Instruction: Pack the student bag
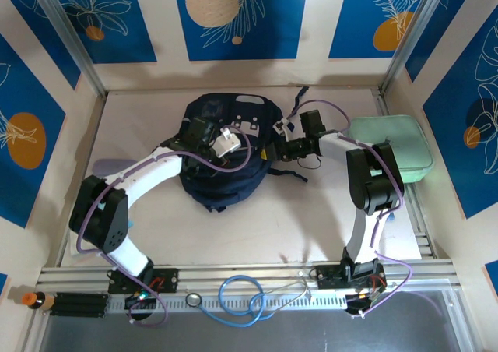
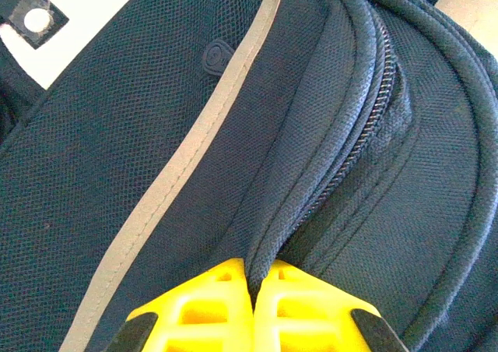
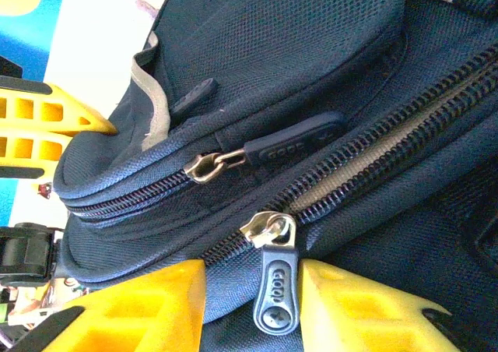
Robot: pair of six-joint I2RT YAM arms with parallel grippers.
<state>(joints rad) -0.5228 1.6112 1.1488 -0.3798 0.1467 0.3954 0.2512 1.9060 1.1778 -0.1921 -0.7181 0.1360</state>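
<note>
The student bag [image 1: 226,153], dark navy with a pale stripe [image 2: 163,188], lies in the middle of the table. My left gripper [image 2: 261,282] is shut on a fold of its fabric beside a closed zipper [image 2: 354,153]; in the top view this gripper [image 1: 204,134] is over the bag's left half. My right gripper [image 1: 272,151] is at the bag's right side. Its yellow fingers [image 3: 148,305] stand apart on either side of the main zipper's dark pull tab [image 3: 274,290], the right finger close against it. Right of the brass slider [image 3: 268,227], the zipper gapes and shows pale lining.
A mint-green case [image 1: 393,148] lies at the table's right edge behind the right arm. A second slider [image 3: 204,165] with its pull [image 3: 296,143] sits on the front pocket. Blue cable loops [image 1: 241,296] lie on the front rail. Walls close in on three sides.
</note>
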